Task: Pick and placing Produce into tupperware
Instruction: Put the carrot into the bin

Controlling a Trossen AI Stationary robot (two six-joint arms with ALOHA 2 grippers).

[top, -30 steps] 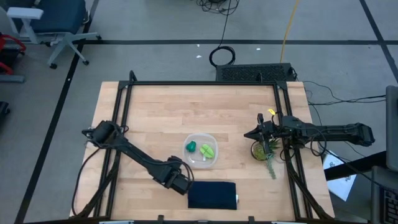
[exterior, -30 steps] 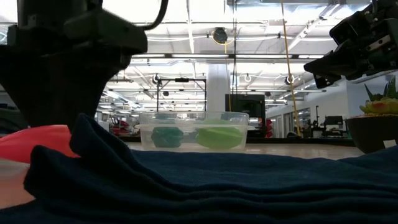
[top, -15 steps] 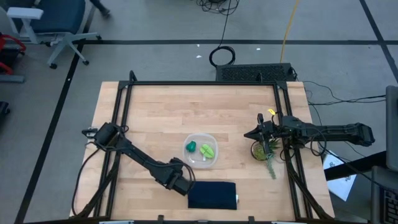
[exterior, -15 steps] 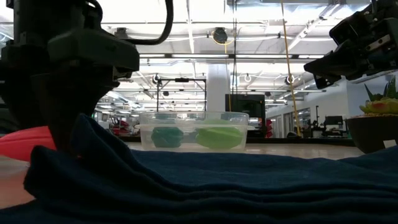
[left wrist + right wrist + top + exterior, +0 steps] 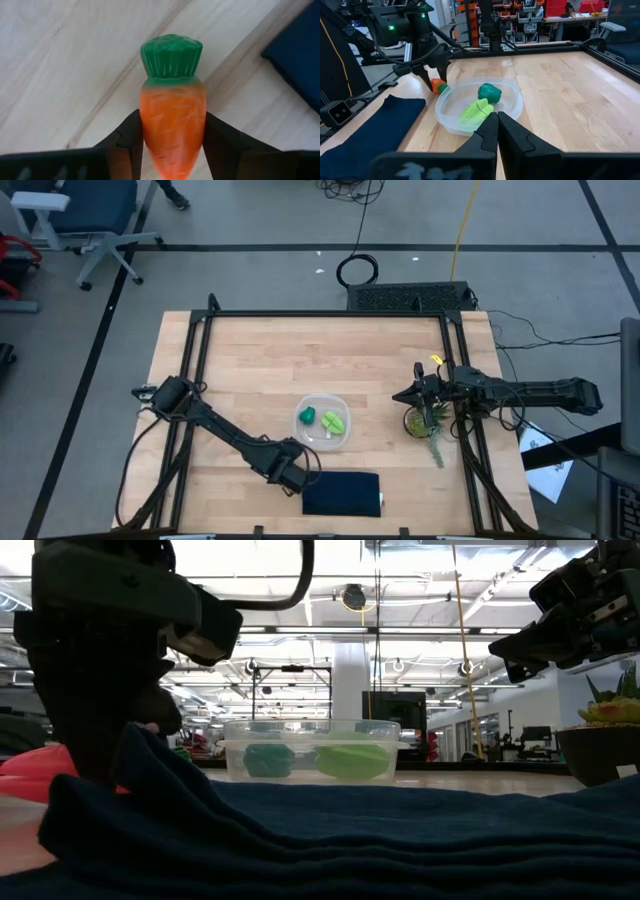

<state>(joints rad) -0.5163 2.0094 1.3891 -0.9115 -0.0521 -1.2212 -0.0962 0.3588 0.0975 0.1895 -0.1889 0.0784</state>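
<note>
The orange carrot with green top (image 5: 172, 65) sits between the fingers of my left gripper (image 5: 172, 127), just off the near-left side of the tupperware (image 5: 323, 438) and beside the navy cloth. In the right wrist view the carrot (image 5: 439, 86) shows under that gripper (image 5: 434, 79). The clear tupperware (image 5: 451, 120) rests on the table. It holds the dark green round piece (image 5: 490, 92) and the light leafy piece (image 5: 476, 110). My right gripper (image 5: 400, 395) is shut and hovers near the table's right edge, beside the potted plant. My left gripper pinches the carrot's orange body (image 5: 172, 107) between its two fingers (image 5: 127, 142), one on each side. The fingers come from above, pointing down, and lie across the carrot. The green top (image 5: 171, 57) sticks out sideways past the fingers. Whether it is lifted clear I cannot tell.
A folded dark navy cloth (image 5: 341, 493) lies at the near edge, right next to my left gripper. A spiky potted plant (image 5: 422, 423) stands at the right edge under my right arm. A black frame (image 5: 320, 313) rims the table. Bare wood lies left of and beyond the tupperware.
In the low view my left gripper has come down a little. The right arm, the tupperware and the two green pieces have kept still.
</note>
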